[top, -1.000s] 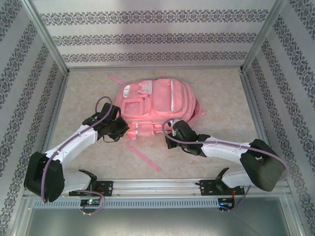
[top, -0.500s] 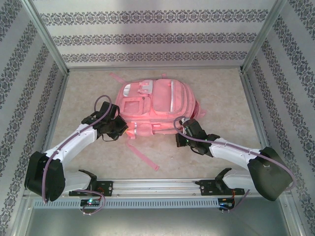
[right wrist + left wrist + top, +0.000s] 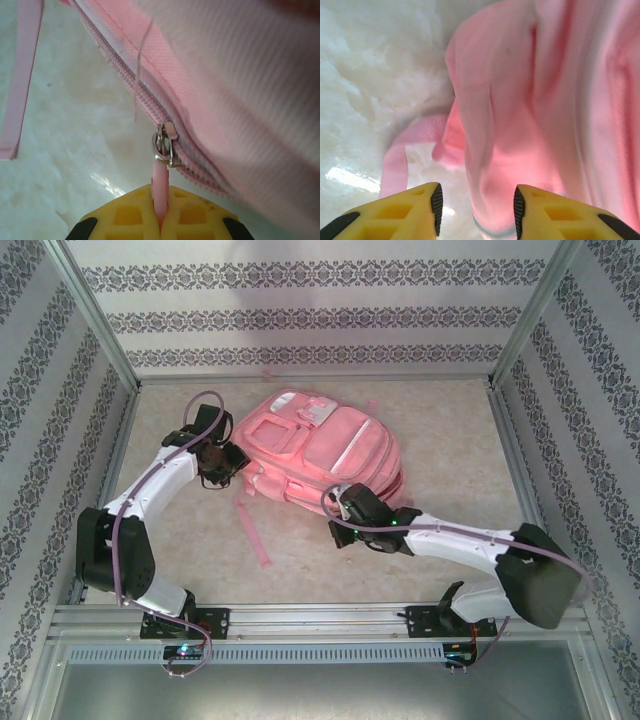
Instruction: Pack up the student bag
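Note:
The pink student bag (image 3: 320,445) lies front-up in the middle of the table, turned slightly askew. My left gripper (image 3: 228,462) is at its left side, open; in the left wrist view (image 3: 476,210) a fold of the pink bag fabric (image 3: 505,165) bulges between the yellow fingers, with a gap to the left pad. My right gripper (image 3: 340,510) is at the bag's near edge. In the right wrist view (image 3: 161,220) it is shut on the pink pull tab (image 3: 159,192) of a metal zipper slider (image 3: 164,145) on the bag's zip.
A loose pink strap (image 3: 252,530) trails from the bag toward the near edge; straps also lie on the pale tabletop in both wrist views (image 3: 22,75) (image 3: 395,160). Patterned walls and metal frame posts (image 3: 100,330) enclose the table.
The left gripper has opened and its arm has swung toward the back left. The bag has shifted and turned. The right gripper moved left along the bag's near edge, still holding the tab.

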`<state>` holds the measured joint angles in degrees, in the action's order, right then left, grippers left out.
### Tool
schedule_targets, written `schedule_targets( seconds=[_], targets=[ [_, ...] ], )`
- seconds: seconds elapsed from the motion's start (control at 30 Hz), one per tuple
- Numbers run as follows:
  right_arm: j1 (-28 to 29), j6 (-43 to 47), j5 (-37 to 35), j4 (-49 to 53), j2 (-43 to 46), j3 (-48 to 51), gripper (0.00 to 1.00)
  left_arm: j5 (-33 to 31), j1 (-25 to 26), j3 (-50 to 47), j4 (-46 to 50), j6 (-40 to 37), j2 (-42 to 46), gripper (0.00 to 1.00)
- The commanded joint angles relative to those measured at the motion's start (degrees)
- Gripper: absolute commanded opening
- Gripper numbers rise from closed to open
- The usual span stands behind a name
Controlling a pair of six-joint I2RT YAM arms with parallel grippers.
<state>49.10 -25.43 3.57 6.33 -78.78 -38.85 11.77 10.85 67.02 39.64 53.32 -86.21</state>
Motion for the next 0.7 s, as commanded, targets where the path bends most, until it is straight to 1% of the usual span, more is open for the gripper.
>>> schedule_targets(
  seconds=[0.0,0.1,0.17,0.23,0.33,0.47,0.67],
  targets=[
    [1.2,-5.0,0.9,-3.4,-3.3,-4.1,0.00,4.2,0.0,-4.7,0.4,3.8,6.4,0.43],
    [2.0,-8.8,1.5,-7.1,-6.0,-5.3,0.00,9.9,0.4,-11.8,-5.2,10.2,11.9,0.45],
    [2.7,-10.3,1.8,-8.5,-7.3,-6.0,0.00,12.7,2.0,-15.3,-9.4,13.3,13.2,0.46],
    [3.5,-11.4,2.0,-9.4,-8.4,-6.6,0.00,12.2,4.5,-17.8,-12.8,15.3,14.2,0.47],
    [3.9,-13.5,2.6,-11.2,-9.6,-6.5,0.00,12.0,6.4,-20.9,-18.5,18.2,14.7,0.47],
    [3.9,-15.4,3.2,-13.4,-10.0,-6.1,0.00,13.8,7.1,-21.9,-22.9,17.6,11.8,0.45],
    [3.9,-17.0,4.6,-15.2,-9.8,-6.1,0.00,14.5,7.3,-22.4,-28.9,17.2,7.4,0.44]
  ],
)
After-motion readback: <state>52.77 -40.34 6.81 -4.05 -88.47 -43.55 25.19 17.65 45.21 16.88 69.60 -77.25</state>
